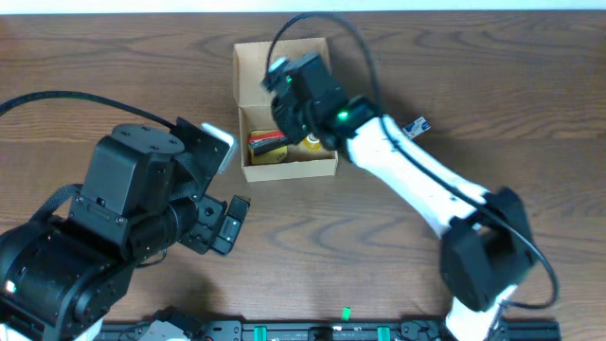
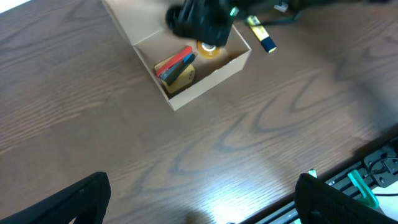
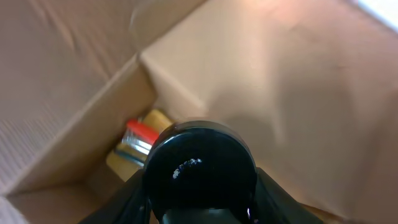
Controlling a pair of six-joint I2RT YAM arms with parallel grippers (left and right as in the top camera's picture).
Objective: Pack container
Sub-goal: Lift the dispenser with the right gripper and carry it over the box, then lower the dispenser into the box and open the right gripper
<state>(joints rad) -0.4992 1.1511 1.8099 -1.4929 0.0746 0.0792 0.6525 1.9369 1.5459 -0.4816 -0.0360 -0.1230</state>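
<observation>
The container (image 1: 287,169) is a tan cardboard box with its flap lid open toward the far side. It also shows in the left wrist view (image 2: 208,78) and the right wrist view (image 3: 93,118). Inside lie a red and yellow item (image 1: 268,144) and a yellow ring (image 2: 208,51). My right gripper (image 1: 301,93) hovers over the box's right half, shut on a glossy black round object (image 3: 199,165). My left gripper (image 2: 202,208) is open and empty above bare table, well in front and left of the box.
A small blue and yellow item (image 1: 415,125) lies on the table just right of the box; it also shows in the left wrist view (image 2: 263,36). A black rail (image 1: 341,332) runs along the table's front edge.
</observation>
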